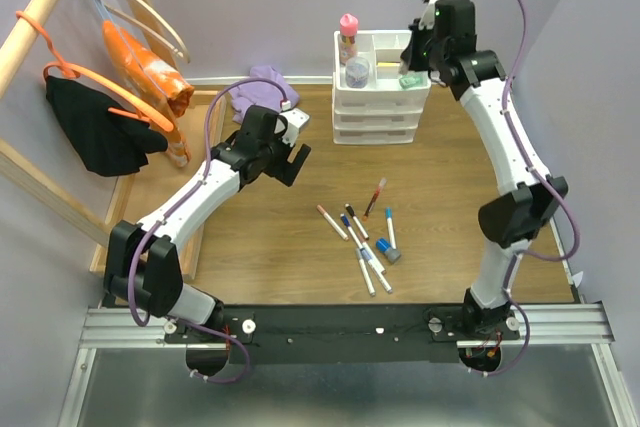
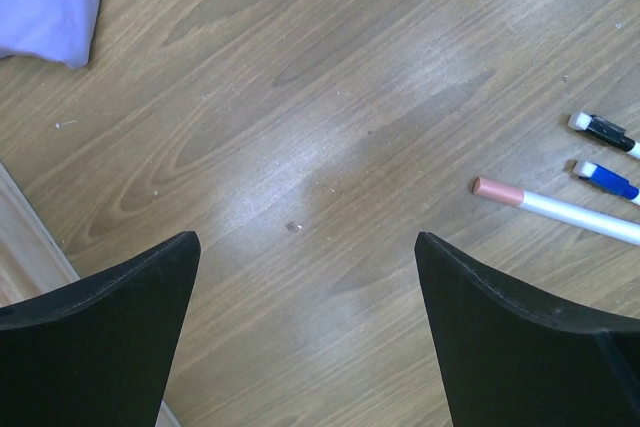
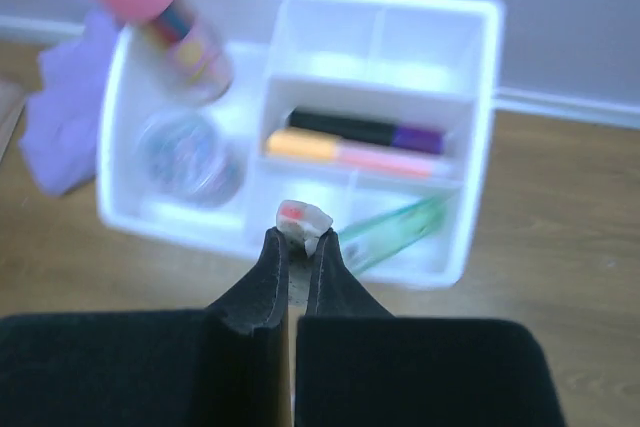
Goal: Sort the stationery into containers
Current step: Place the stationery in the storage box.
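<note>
From above, several markers (image 1: pixel 362 239) are lying unsorted on the table (image 1: pixel 260 247), apart from both jaws. Left wrist: the left jaws are hanging released, markers to their right. Right wrist: the right jaws are clenching a small white item (image 3: pixel 304 215) over the tray (image 3: pixel 487 97), which is already housing highlighters (image 3: pixel 365 134), jar (image 3: pixel 187 155) and glue bottle (image 3: pixel 170 17).

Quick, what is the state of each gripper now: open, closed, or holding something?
Left gripper: open, holding nothing.
Right gripper: closed on a small white item with a red mark, above the white tray.
</note>
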Controlling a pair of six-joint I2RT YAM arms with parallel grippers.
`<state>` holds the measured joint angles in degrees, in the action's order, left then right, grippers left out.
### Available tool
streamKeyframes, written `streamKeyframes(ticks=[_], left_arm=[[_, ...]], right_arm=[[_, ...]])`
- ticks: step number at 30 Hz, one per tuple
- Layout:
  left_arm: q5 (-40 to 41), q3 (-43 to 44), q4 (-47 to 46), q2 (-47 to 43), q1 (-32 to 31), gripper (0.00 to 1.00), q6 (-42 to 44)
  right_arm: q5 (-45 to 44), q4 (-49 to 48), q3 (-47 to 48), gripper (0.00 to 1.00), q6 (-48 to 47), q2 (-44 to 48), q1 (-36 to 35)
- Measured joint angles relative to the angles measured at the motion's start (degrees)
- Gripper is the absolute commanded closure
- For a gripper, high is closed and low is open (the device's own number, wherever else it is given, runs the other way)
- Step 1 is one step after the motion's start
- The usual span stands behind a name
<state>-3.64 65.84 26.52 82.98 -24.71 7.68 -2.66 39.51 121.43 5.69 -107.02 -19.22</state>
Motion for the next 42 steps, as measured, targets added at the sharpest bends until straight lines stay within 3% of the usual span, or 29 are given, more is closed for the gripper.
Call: streamKeyframes(ticks=[5,18,22,24,39,42], left_arm=[[0.0,0.7,0.3,0.4,0.0,0.02,0.0],[-0.1,1.0,0.7,1.0,0.0,0.02,0.0],[-0.1,1.3,0.7,1.7,-0.1,0.02,0.0],[-0.1,1.3,0.7,1.9,-0.1,0.02,0.0],[-0.3,1.7,0.6,2.2,-0.5,0.03,-0.3],[-0.5,1.7,0.5,2.2,-0.6,0.02,-0.6]], right_arm=[[-3.0,-2.8,6.8,0.99,-1.1,-7.6,4.5],[-7.9,-8.5,1.8,0.98,-4.3,-10.3,5.1],[-8.7,-10.8,-0.7,0.65,-4.5,-9.2,5.1],[-9.0,-11.1,-1.5,0.59,-4.8,-9.0,5.1],[-9.9,-10.7,-2.1,0.56,-3.7,-5.1,5.1],[-9.9,-10.8,-2.6,0.61,-3.0,-2.2,5.1]])
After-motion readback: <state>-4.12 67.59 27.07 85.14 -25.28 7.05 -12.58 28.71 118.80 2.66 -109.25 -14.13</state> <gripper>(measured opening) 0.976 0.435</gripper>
